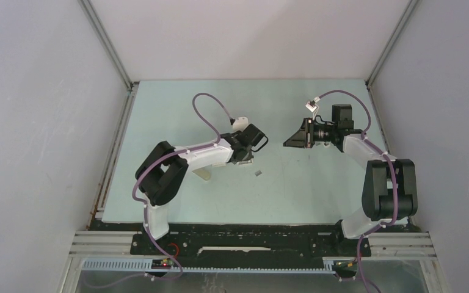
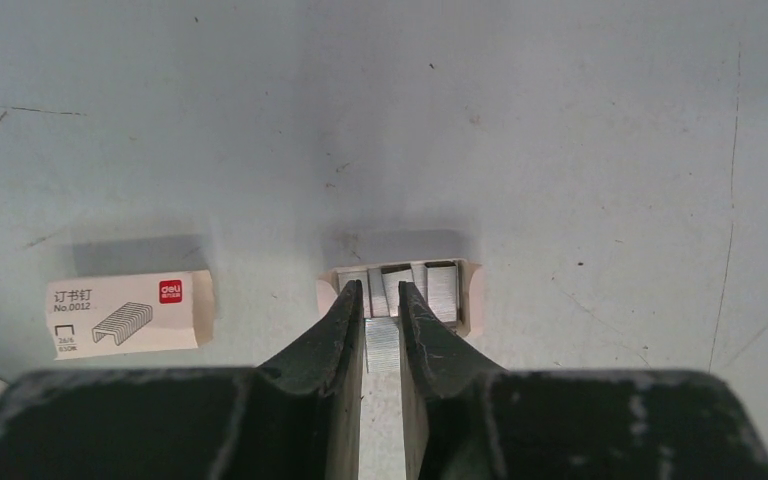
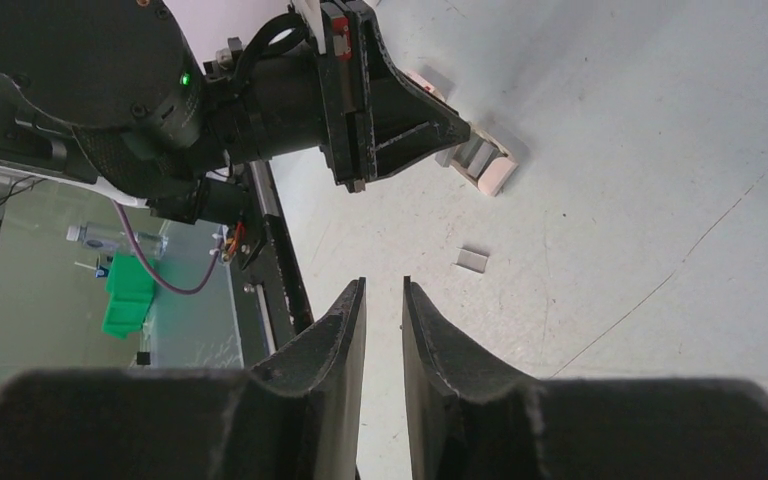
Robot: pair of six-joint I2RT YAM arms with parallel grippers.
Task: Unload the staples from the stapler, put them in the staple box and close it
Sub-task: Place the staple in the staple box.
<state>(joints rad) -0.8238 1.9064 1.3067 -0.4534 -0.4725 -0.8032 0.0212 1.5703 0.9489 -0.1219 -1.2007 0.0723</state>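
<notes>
From above, your left gripper (image 1: 245, 155) points down at the worktop (image 1: 293, 189), a loose staple strip (image 1: 258, 173) just beside it. Your left wrist view shows it clamped on staples (image 2: 382, 345) over an open box (image 2: 472, 295). In the right wrist view, your right gripper (image 3: 384, 290) stands slightly apart, empty

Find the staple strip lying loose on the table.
Right wrist view: the loose staple strip lies on the table, right of centre, apart from the open staple box beneath the left end effector.

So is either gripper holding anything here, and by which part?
The left gripper pinches a short silvery strip of staples across its long sides, at the small open white box. The right gripper holds nothing.
</notes>
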